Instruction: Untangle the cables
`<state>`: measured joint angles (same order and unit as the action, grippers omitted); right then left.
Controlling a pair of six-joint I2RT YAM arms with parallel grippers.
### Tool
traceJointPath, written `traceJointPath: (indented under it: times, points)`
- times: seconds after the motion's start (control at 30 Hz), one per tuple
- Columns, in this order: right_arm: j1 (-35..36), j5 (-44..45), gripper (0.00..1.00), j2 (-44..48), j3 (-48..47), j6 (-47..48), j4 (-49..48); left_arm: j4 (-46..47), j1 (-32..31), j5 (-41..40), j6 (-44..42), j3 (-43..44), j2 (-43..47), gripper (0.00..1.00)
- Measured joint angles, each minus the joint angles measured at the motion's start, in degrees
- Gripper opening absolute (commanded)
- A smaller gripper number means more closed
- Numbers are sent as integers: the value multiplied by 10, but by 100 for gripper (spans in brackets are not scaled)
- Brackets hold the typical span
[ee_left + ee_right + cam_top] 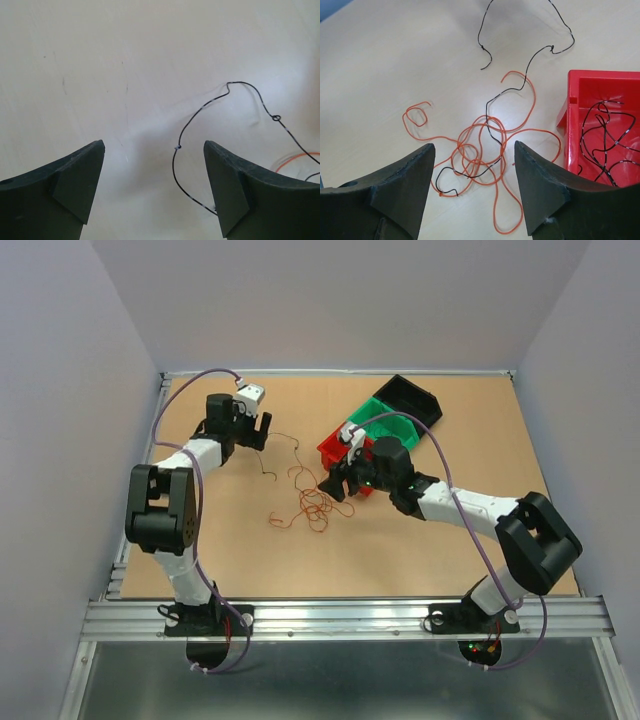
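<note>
A tangle of thin orange cables (308, 505) with a black one threaded through lies mid-table; in the right wrist view the tangle (473, 161) sits below and between my fingers. The same curly black cable (297, 445) trails from it toward the left arm. My right gripper (333, 483) (474, 146) is open and hovers over the tangle's right side. My left gripper (262, 430) (154, 147) is open, low over the table. Part of the black cable lies between its fingers and runs up to the right finger's inner face.
A red bin (333, 447) (600, 75) holding several black cables (607, 135) stands right beside the right gripper. A green bin (392, 425) and a black bin (414, 398) stand behind it. Walls enclose the table on three sides.
</note>
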<state>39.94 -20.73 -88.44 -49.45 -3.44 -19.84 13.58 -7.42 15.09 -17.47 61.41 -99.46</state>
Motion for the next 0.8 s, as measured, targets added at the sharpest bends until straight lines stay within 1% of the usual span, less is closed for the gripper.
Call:
traceJointPath:
  times: [0.03,0.1,0.13,0.2,0.23,0.27,0.3,0.4,0.53,0.6,0.63,0.77,0.8]
  points:
    - [0,2,70,0,0,0,-1,-15,7,0,3,19,-19,81]
    - [0,5,70,0,0,0,-2,-36,12,6,7,49,-52,71]
    - [0,6,70,0,0,0,-2,-47,13,14,10,63,-71,63]
    - [1,9,70,0,0,1,-3,-71,12,37,11,83,-96,53]
    - [2,9,70,0,0,2,-3,-86,12,57,9,90,-108,33]
    - [2,11,70,0,0,2,-3,-101,12,74,8,96,-116,23]
    - [2,13,70,0,0,2,-3,-111,12,89,9,98,-120,0]
    - [2,15,70,0,0,2,-3,-148,12,150,-7,105,-127,0]
    - [3,13,70,-1,0,7,-7,-154,13,213,-21,96,-111,0]
    - [3,6,71,-2,0,9,-12,-156,15,253,-34,75,-79,0]
    - [3,4,75,-2,0,10,-14,-158,15,286,-45,63,-54,0]
    - [3,-7,80,-5,-6,11,-16,-148,15,360,-75,23,44,0]
    - [3,-9,81,-9,-12,10,-16,-140,15,380,-83,8,85,0]
